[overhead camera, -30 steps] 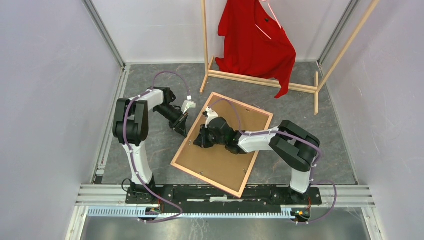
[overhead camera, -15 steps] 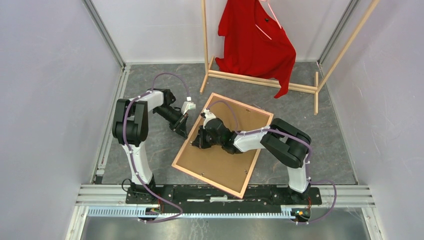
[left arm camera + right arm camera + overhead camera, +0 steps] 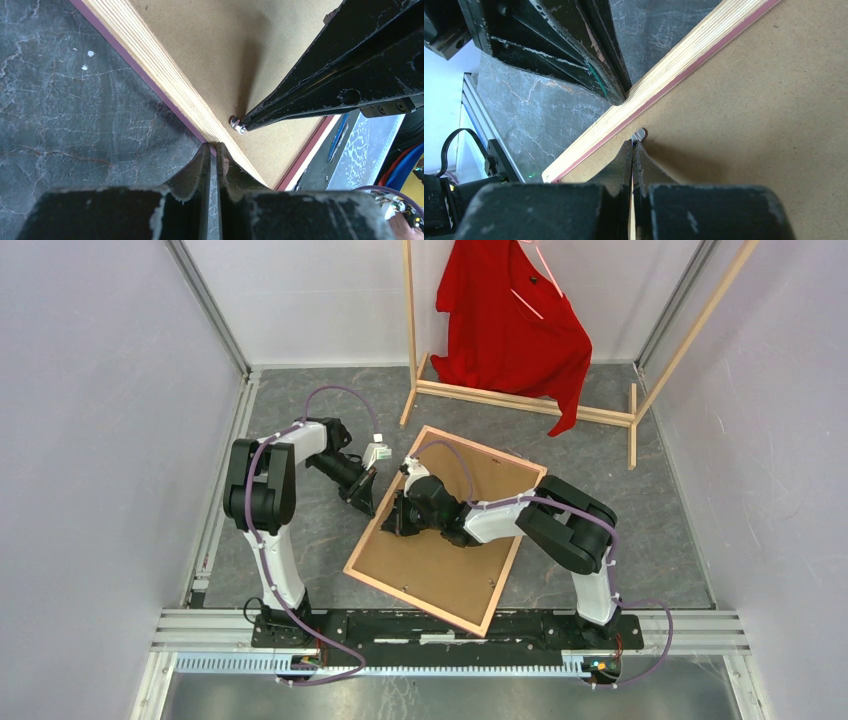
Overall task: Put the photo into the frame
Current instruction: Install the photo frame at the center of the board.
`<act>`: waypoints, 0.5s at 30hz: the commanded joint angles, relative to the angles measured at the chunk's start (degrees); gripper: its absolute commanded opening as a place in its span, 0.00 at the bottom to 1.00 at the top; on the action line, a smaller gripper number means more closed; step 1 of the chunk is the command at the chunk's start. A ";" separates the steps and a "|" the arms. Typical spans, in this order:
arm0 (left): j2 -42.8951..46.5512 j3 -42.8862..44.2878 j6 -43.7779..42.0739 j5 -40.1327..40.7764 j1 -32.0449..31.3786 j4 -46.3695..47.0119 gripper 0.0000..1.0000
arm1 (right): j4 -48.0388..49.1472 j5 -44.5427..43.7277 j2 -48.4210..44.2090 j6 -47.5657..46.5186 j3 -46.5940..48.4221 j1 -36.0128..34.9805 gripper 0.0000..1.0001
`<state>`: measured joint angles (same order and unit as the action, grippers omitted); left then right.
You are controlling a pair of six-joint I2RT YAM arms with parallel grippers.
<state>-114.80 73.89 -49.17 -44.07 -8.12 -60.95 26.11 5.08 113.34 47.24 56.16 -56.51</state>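
The frame (image 3: pixel 412 600) lies face down on the grey floor, its light wood back up, with a brown backing board (image 3: pixel 445 565) inside it. The photo is hidden. My left gripper (image 3: pixel 366 502) is shut, its tips (image 3: pixel 213 146) against the outer side of the frame's left rail (image 3: pixel 150 55). My right gripper (image 3: pixel 393 523) is shut and low over the backing board (image 3: pixel 749 125). Its tips (image 3: pixel 632 142) touch a small metal tab (image 3: pixel 639 134) just inside that rail (image 3: pixel 684 55). The tab also shows in the left wrist view (image 3: pixel 237 124).
A tall wooden clothes rack (image 3: pixel 520 398) with a red shirt (image 3: pixel 510 320) stands at the back, its base close to the frame's far corner. Grey walls close in left and right. The metal rail (image 3: pixel 450 625) bearing the arm bases runs along the near edge.
My right gripper has lowered a little to the tab at the frame's left rail. The left gripper and the frame have stayed put.
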 commanded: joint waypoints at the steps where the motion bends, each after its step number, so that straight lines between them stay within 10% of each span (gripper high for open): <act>1: 0.37 -1.73 0.62 4.36 -0.67 2.50 0.14 | 0.54 -0.21 1.41 0.00 1.96 -0.22 0.00; 15: 0.77 -1.63 0.48 4.64 -0.71 2.46 0.13 | -0.18 0.89 3.72 -0.12 4.22 -0.27 0.00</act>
<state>-114.56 73.69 -49.17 -44.03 -8.12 -60.71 25.65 5.61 114.91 47.31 58.30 -56.42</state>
